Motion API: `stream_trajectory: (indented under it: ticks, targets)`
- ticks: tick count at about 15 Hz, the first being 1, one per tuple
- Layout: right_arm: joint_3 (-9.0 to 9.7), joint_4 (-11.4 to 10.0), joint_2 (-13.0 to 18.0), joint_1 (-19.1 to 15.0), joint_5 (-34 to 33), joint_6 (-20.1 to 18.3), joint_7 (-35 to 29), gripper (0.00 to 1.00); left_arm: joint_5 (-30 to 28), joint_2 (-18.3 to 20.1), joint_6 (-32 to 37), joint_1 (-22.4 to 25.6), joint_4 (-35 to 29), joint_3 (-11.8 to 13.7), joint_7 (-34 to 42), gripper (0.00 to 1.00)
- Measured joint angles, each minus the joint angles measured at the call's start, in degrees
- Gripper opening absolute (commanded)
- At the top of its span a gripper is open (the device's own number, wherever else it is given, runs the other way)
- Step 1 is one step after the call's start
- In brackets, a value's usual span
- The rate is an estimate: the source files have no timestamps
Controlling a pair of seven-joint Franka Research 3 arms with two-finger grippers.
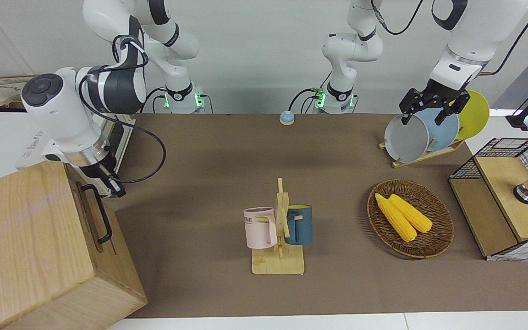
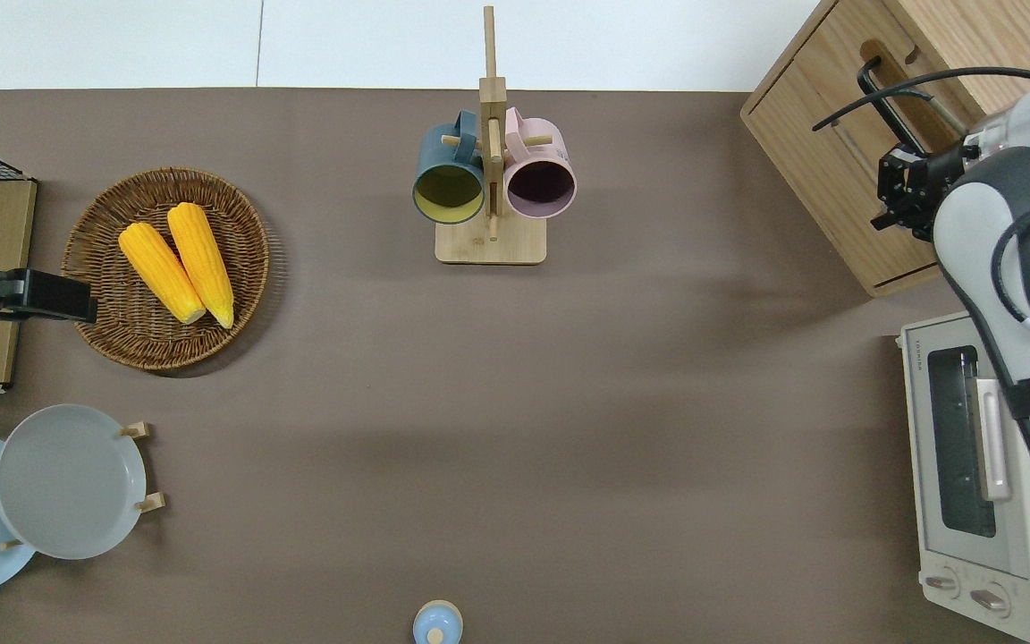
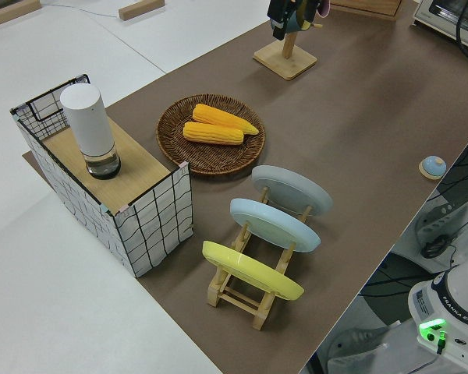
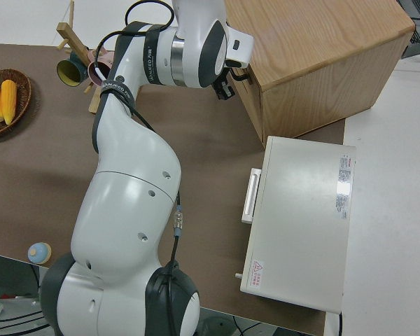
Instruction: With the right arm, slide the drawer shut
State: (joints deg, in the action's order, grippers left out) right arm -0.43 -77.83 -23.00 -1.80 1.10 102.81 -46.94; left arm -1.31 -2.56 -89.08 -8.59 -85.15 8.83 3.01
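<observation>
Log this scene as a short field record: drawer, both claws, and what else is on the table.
drawer: looks pushed in, front about flush with the cabinet
handle: black bar, not gripped
right claw: at the drawer front, beside the handle
left arm: parked
centre: mug rack with two mugs
other items: basket of corn, plate rack, toaster oven

Pale-wood drawer and the right arm

The drawer (image 2: 846, 170), black bar handle, sits flush in its cabinet at the table's two o'clock corner; the right arm (image 2: 1020, 259) reaches to its front.

Corn (image 2: 175, 262) in basket (image 2: 104, 335) (two cobs)
</observation>
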Motion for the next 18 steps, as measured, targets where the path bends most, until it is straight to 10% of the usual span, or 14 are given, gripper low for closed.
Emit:
stream_trajectory:
  ticks: [8,18]
  targets:
    - [0.00,0.1,4.5,4.5,-0.3,-7.3,7.3,0.000,0.0,0.0,0.0,0.0,0.0,0.0,0.0,1.00]
    - [-4.14,-3.6,15.6,4.5,-0.3,-18.6,37.2,0.000,0.0,0.0,0.0,0.0,0.0,0.0,0.0,1.00]
